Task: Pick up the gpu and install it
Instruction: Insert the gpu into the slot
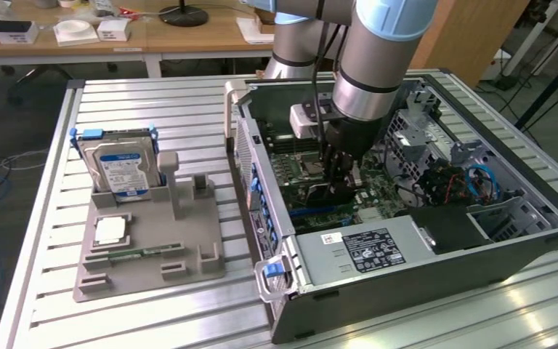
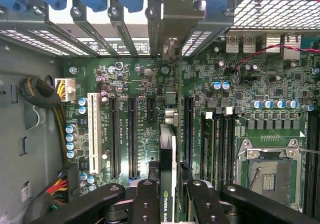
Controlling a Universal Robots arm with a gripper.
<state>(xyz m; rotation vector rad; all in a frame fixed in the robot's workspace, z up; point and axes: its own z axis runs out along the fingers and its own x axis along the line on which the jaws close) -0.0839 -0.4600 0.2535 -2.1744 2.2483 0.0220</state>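
My pincer (image 2: 170,204) grips the gpu (image 2: 167,169) edge-on above the motherboard (image 2: 130,114); if the card sits beside its slot, pressing could jam or tilt it.

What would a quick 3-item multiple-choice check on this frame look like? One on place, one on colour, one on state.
1. Where is the gripper?
A. Over the grey fixture
B. Inside the open computer case
C. Above the wooden desk

2. What colour is the label on the hard drive standing in the grey fixture?
A. Red
B. Yellow
C. Blue

3. How is the gpu right now?
A. Held edge-on between the fingers, over the motherboard
B. Lying flat on the table
C. Standing in the fixture

Answers: 1 B, the arm reaches down into the case. 2 C, blue and white label. 3 A, the wrist view has the card clamped between the fingers.
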